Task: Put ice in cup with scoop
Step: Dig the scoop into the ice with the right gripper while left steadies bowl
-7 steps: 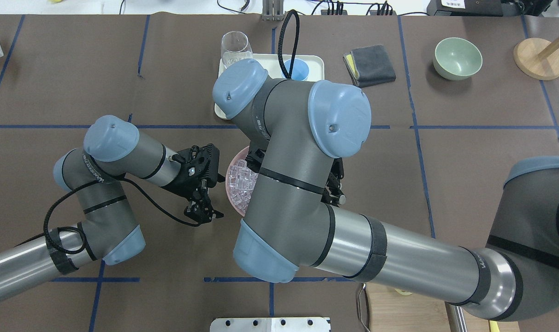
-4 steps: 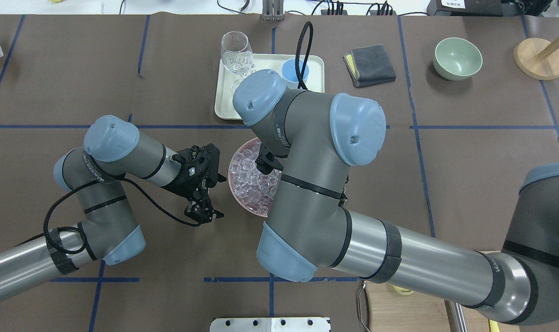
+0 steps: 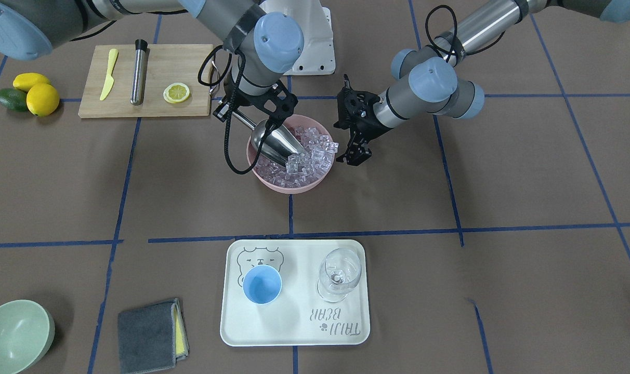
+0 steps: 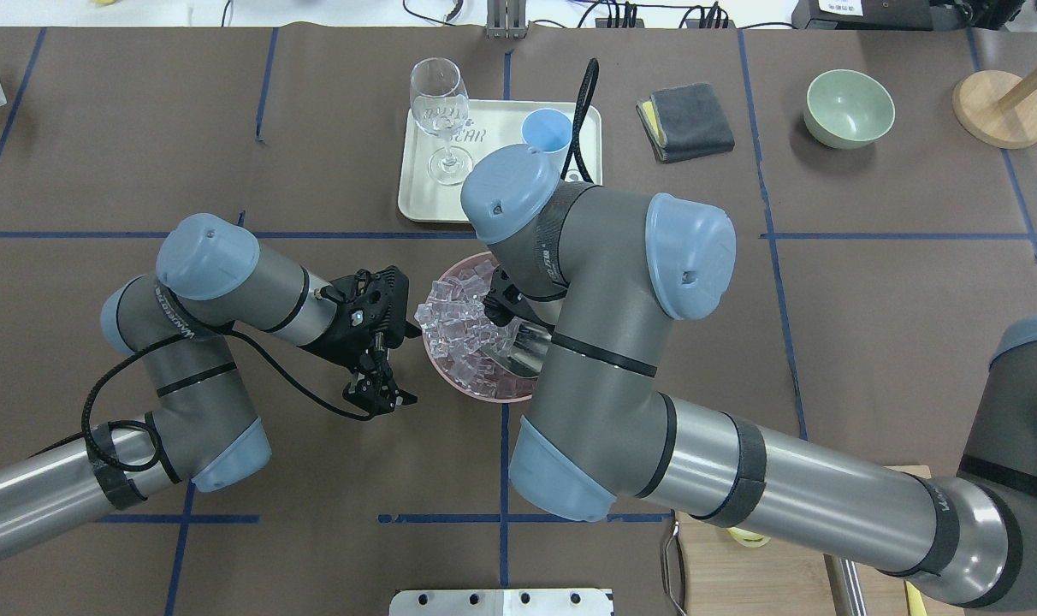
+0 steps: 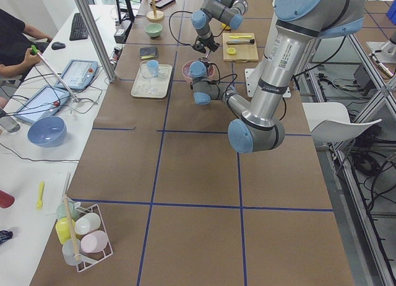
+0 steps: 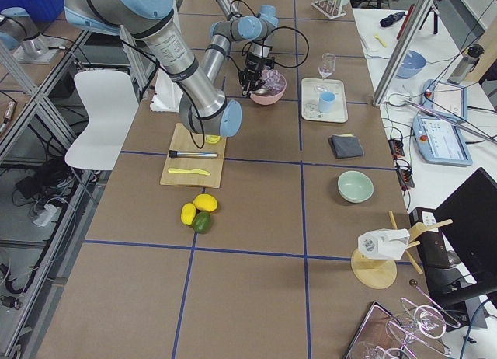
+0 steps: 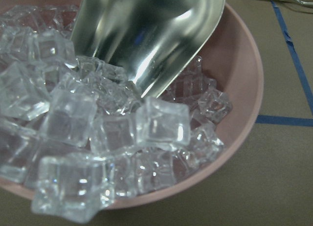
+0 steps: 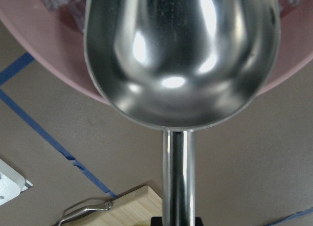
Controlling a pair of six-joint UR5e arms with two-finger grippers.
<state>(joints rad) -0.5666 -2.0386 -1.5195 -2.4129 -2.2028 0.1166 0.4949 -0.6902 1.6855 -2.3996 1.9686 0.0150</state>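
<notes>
- Loading step in hand, by the look of it: scoop [image 3: 273, 141] nosed down into the ice [image 3: 311, 155] heaped in a pink bowl [image 3: 294, 188], trough bare of cubes in the right wrist view
- Thin bar handle clamped in right claw [image 8: 178, 221]; left claw [image 3: 354, 156] spread apart, empty, just beside the bowl rim
- Next, likely: push deeper under the cubes, tilt level, lift without spilling, carry to the cup [image 3: 262, 284] upright on the white tray [image 3: 294, 332], just a short way from the bowl
- Glassy clear cubes, piled above the rim; probably slippery
</notes>
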